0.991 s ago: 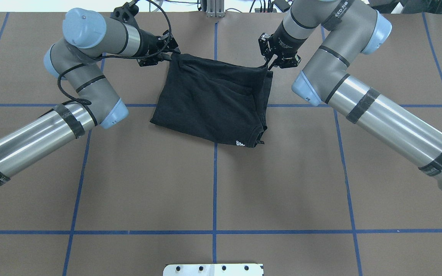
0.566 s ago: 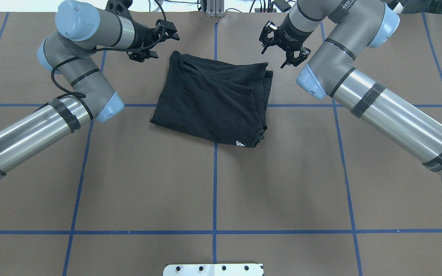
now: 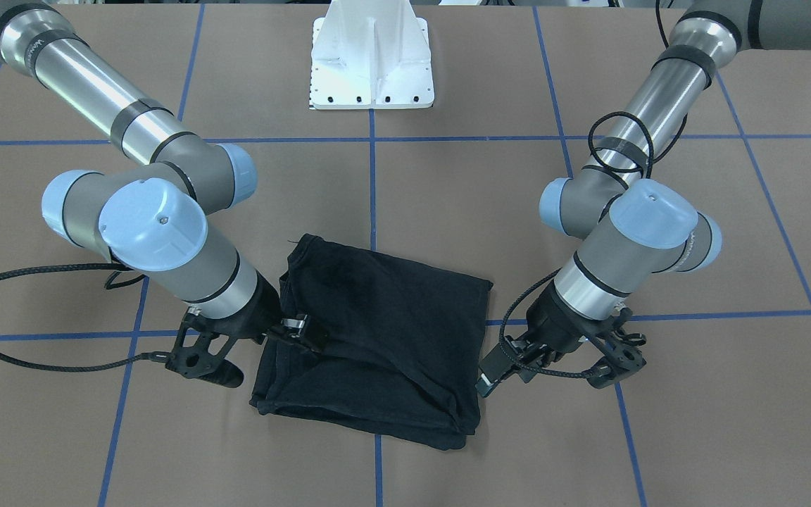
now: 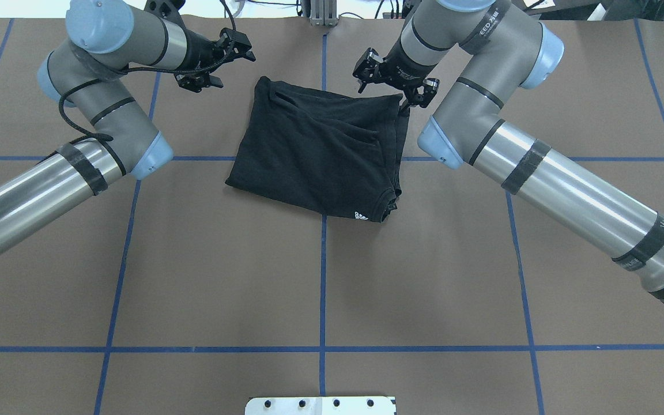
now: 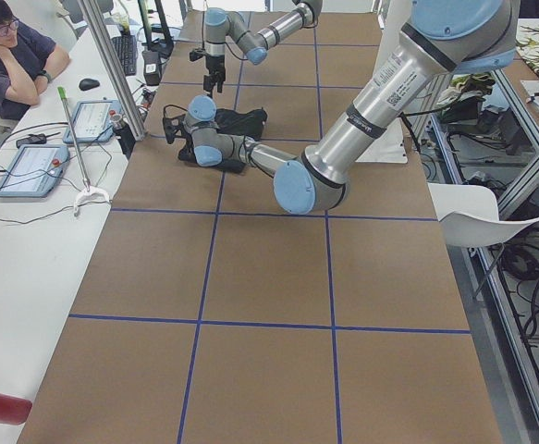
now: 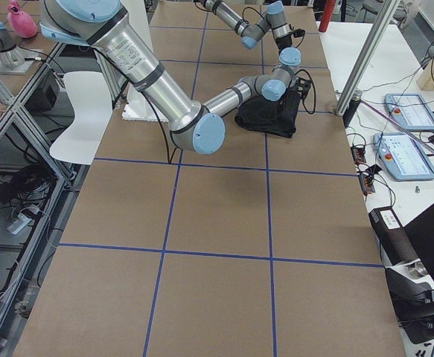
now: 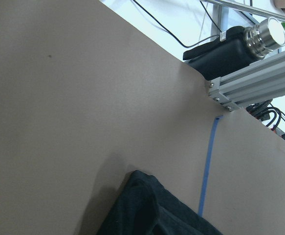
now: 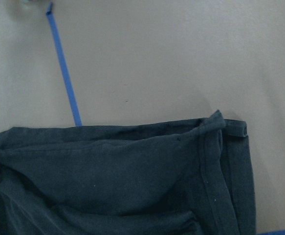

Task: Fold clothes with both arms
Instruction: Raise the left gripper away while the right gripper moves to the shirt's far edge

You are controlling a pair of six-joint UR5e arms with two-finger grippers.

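T-shirt (image 4: 320,153), black and folded into a rough, skewed rectangle, is lying flat on the brown tabletop (image 4: 222,276), a little toward 12 o'clock from the middle. It is straddling the blue tape line (image 4: 323,276) that runs from 6 to 12 o'clock. A small white mark (image 4: 361,216) is showing at its 5 o'clock corner, where the layers are stacking up along the 3 o'clock edge.

I am seeing my left hand (image 4: 229,68) hovering at about 10 o'clock from the cloth, apart from it. Its fingers are spread wide and gripping nothing. Its wrist camera is showing mostly bare tabletop, with only a dark corner of fabric at the bottom.

My right hand (image 4: 387,92) is hanging over the 1 o'clock corner of the cloth. Its fingers are also parted wide and holding nothing. The tips are not touching the fabric. Its wrist camera is looking down on the hemmed 12 o'clock edge and the layered corner.

Both arms are reaching in from the 6 o'clock side with elbows bent outward. The white base plate (image 4: 320,405) is sitting at 6 o'clock on the tabletop edge.
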